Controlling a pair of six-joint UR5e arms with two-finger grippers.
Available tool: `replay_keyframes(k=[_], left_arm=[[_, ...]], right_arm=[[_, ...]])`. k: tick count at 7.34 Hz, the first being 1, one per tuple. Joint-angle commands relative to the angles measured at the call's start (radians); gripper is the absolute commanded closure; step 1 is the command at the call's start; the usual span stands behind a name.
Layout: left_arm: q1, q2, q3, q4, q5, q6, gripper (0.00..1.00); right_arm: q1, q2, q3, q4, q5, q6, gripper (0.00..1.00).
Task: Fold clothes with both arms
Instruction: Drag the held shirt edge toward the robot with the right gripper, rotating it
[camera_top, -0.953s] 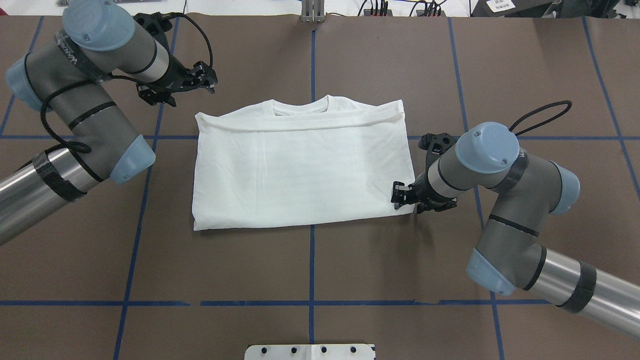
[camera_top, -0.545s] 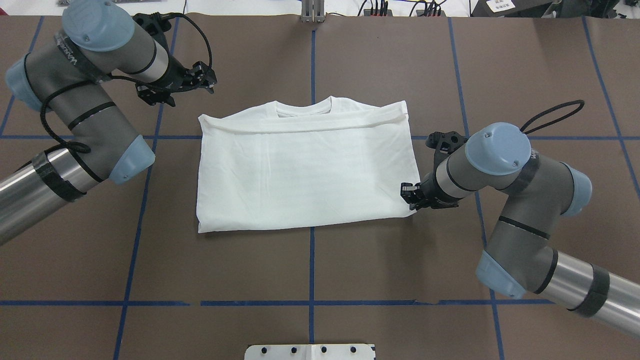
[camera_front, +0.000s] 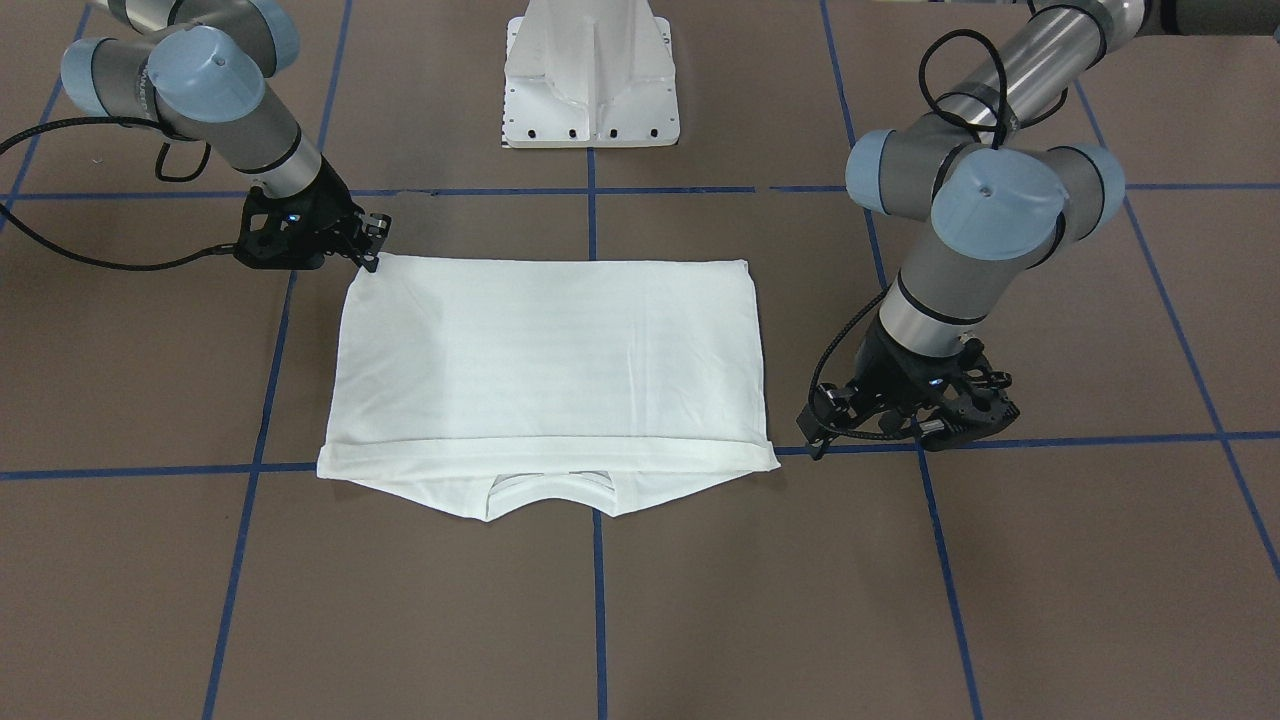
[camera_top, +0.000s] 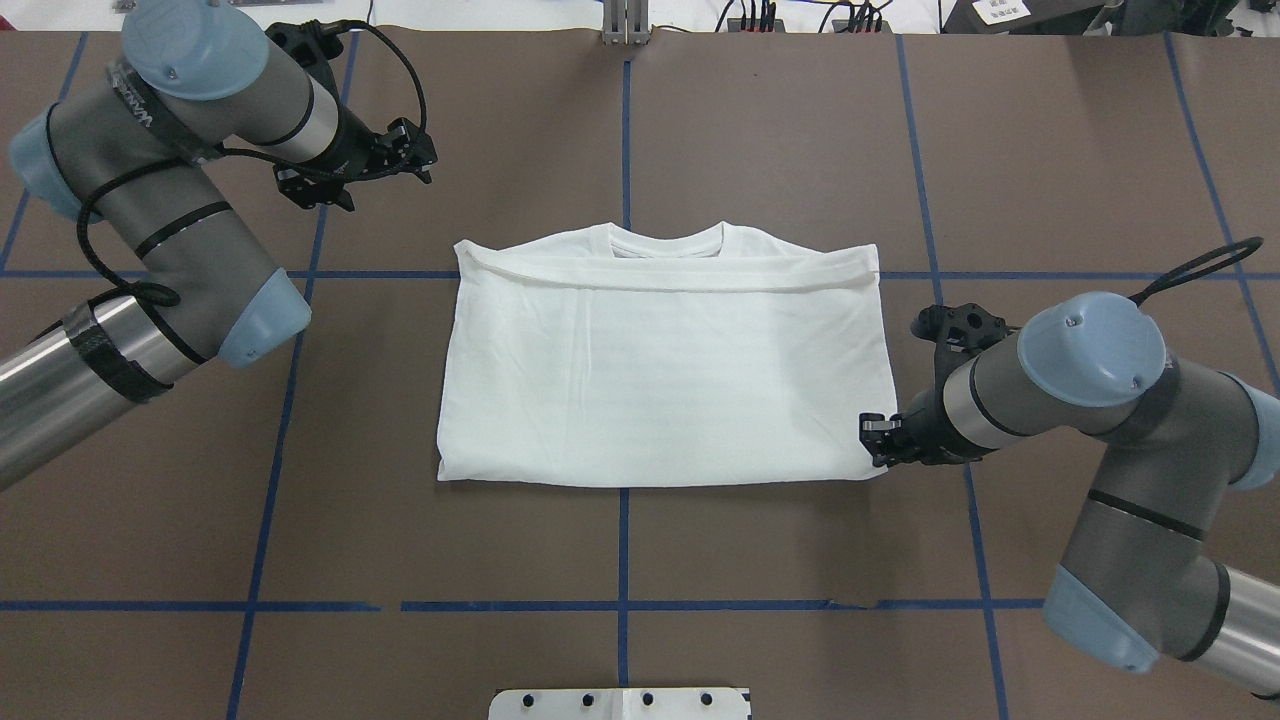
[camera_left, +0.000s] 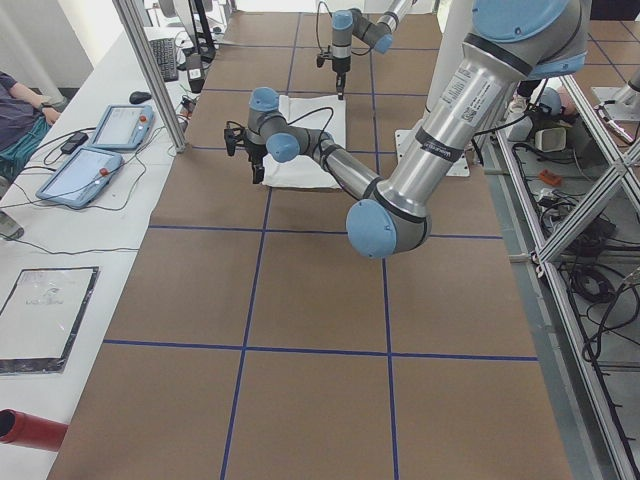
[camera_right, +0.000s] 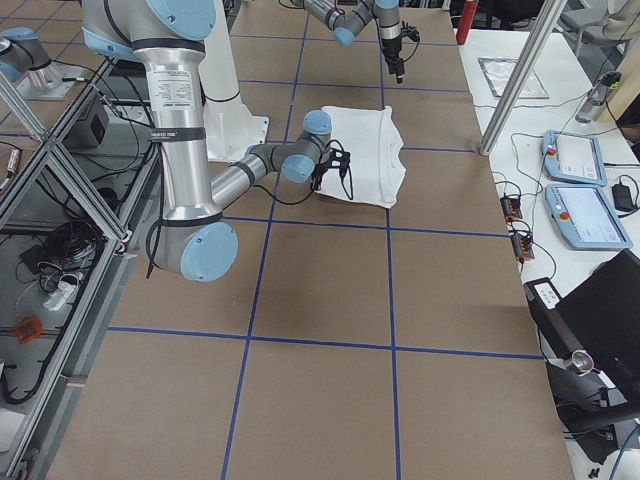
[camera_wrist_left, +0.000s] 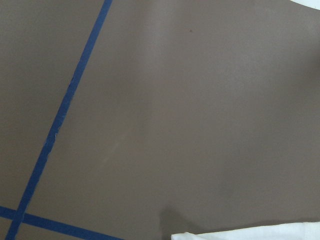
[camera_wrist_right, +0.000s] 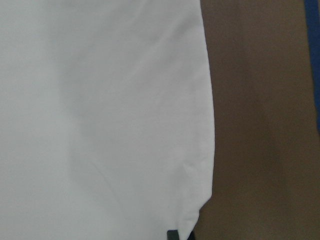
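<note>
White cotton T-shirt w/ ribbed round collar (camera_top: 660, 380) lies flat mid-bench, folded to a rectangle, collar on the side far from the robot. Judged light, limp, thin; layers prob. slide apart, so best pinched at corners, all layers together. Black right gripper (camera_top: 876, 441) is at its near right corner, fingers apparently clenched on the cloth. Black left gripper (camera_top: 405, 160) hangs apart, fingers released. Matte brown bench (camera_top: 800, 600), blue tape grid (camera_top: 622, 560); two grey tablets (camera_left: 90, 175) on a side table.
</note>
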Motion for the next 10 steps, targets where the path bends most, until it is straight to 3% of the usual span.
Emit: replay_keyframes(k=[1,4,7,8,9,10], left_arm=[[0.0,0.0,-0.013,-0.002,0.001,-0.002,0.01],[0.002,0.003,-0.031,-0.002,0.004,-0.012,0.01],[0.009,0.009,-0.063,0.0,0.033,-0.04,0.01],[0.009,0.009,-0.071,0.0,0.034,-0.04,0.01],[0.02,0.009,-0.077,0.0,0.032,-0.04,0.01],[0.037,0.011,-0.085,0.0,0.024,-0.039,0.01]], right_arm=[[-0.087,-0.126,0.124,0.002,0.014,0.005,1.0],[-0.25,-0.27,0.257,0.005,0.011,0.005,1.0],[-0.4,-0.289,0.276,0.005,0.011,0.007,1.0],[-0.417,-0.283,0.279,0.005,0.009,0.007,0.78],[-0.422,-0.28,0.281,0.008,-0.002,0.007,0.01],[-0.384,-0.239,0.279,0.011,-0.003,0.007,0.0]])
